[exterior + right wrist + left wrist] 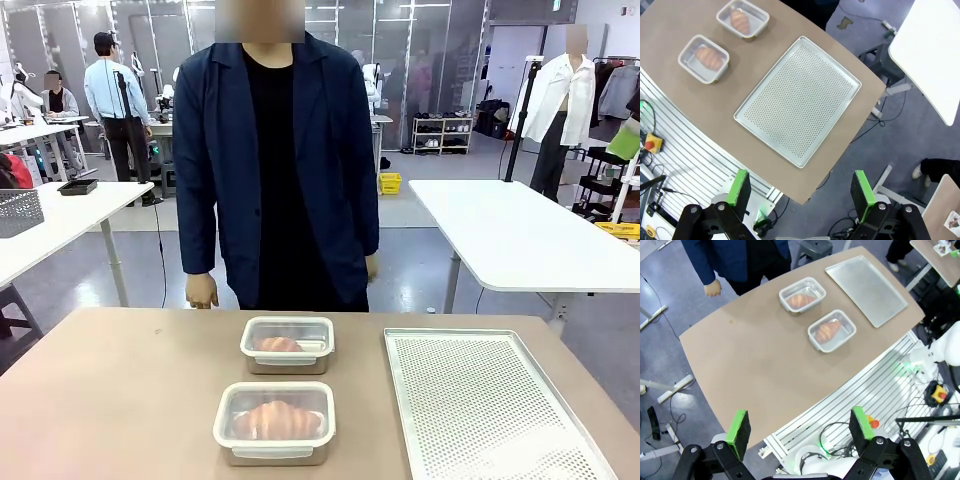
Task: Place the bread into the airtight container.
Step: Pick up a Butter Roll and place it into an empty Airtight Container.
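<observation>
On the table: two clear airtight containers and a perforated metal tray (490, 410) rest on the tan tabletop (120, 400), well below both raised pincers.
Left pincer (799, 429): seen in its own wrist view, jaws spread wide with green pads (738, 426) well apart, nothing between them; it hangs high above the robot-side edge of the table.
Right pincer (801, 190): jaws fully apart, green pads facing each other across a bare gap, holding nothing; it hangs high beyond the table's corner, with the tray ahead of its fingers.
Near container (275, 422): closer of the two to the left pincer, ahead of its fingers and toward its right finger's side; a croissant (280, 420) lies inside.
Far container (287, 344): just beyond the near one, farther from both pincers, toward the person; a second piece of bread (279, 344) lies inside it.
Lids: whether either container is sealed or only fogged plastic cannot be told.
Tray: bare, beside the containers and apart from them; from the right pincer the containers lie past the tray's far-left corner (704, 57).
Person: stands at the far edge in a dark jacket (210, 160), arms down, one hand (201, 291) hanging just past the table edge, far from both pincers and touching nothing.
Contact: neither pincer touches a container, the bread or the tray.
</observation>
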You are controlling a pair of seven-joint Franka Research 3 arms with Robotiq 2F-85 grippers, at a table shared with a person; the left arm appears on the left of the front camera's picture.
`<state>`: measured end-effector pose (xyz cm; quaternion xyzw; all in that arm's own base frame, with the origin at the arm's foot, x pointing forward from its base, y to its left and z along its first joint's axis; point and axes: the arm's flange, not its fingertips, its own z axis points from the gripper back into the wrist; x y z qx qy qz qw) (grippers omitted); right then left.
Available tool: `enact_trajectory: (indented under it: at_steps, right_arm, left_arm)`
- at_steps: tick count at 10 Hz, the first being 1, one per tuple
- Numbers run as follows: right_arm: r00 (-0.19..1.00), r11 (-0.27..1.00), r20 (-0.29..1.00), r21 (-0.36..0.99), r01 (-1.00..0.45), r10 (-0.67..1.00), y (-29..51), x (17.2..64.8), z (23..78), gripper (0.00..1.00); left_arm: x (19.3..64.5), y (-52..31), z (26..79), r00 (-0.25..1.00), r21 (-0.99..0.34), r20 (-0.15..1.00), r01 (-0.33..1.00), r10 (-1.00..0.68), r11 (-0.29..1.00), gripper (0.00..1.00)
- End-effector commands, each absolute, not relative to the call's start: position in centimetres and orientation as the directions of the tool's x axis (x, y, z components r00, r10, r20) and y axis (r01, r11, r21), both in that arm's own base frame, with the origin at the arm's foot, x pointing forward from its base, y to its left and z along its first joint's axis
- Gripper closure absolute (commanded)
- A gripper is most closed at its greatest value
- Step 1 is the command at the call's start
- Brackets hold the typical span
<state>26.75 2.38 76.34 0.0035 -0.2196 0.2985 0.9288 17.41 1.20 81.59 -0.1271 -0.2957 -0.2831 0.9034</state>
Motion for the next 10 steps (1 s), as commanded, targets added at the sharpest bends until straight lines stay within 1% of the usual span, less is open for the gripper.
enact_trajectory:
  at_steps: [1,10]
  right_arm:
    - [0.740,0.836,0.410,-0.115,-0.537,0.532,2.73,26.79,76.55,0.00]
    - [0.740,0.836,0.410,-0.115,-0.537,0.532,2.73,26.79,76.55,0.00]
  left_arm:
    - [17.32,1.10,81.76,0.659,-0.060,0.608,0.594,-0.443,0.802,0.00]
    - [17.32,1.10,81.76,0.659,-0.060,0.608,0.594,-0.443,0.802,0.00]
